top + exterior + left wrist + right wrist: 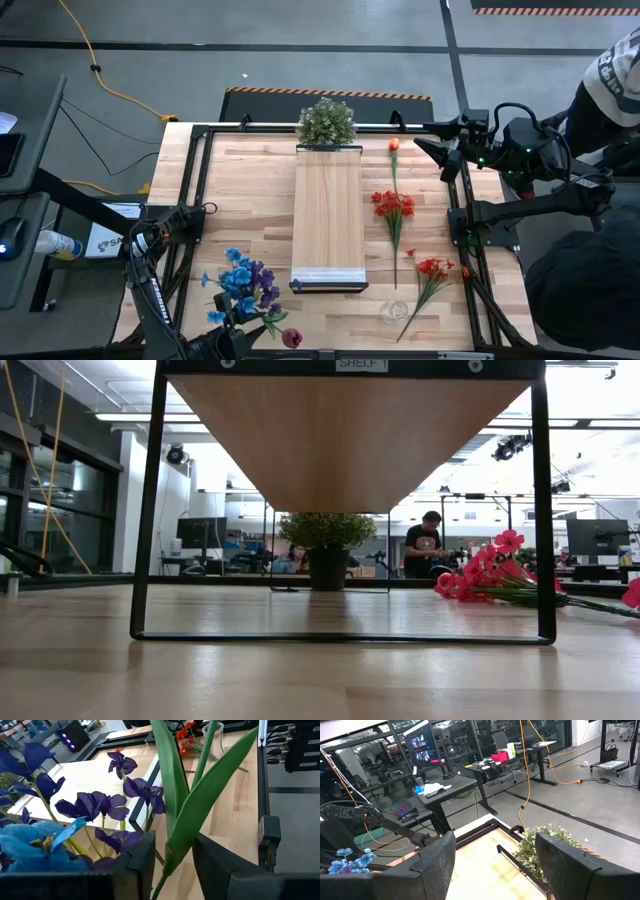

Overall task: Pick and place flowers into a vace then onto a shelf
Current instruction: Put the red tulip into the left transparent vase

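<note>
Beyond the butcher-block wooden worktop [250,190] lay a grey workshop floor with a yellow cable, and in the low view a person stood among desks and monitors far behind.

At the worktop's near left corner, the left gripper [170,857] had its dark fingers [142,860] standing a little apart on either side of a long green stem with broad leaves [187,805]; whether they pressed it or had let go, I could not tell. Just beside it stood the bunch of artificial blue and purple flowers [245,285]; the stem's own bloom was dark red. If the grip was loose, the stem could slide out or swing, and the neighbouring purple petals crowding the fingers could be dragged along.

A small clear glass vase [394,311] stood near the near edge, right of the long light-wood shelf [328,215]; nothing appeared to be in it. It looked light, so a stem pushed in at an angle might tip it.

Bright red flowers [394,206], a second red spray [433,268] and an orange bloom [394,145] lay flat right of the shelf. A bushy green potted plant [326,122] sat at the far edge.

The right gripper [495,865] hung near the far right corner, fingers open and empty.
</note>
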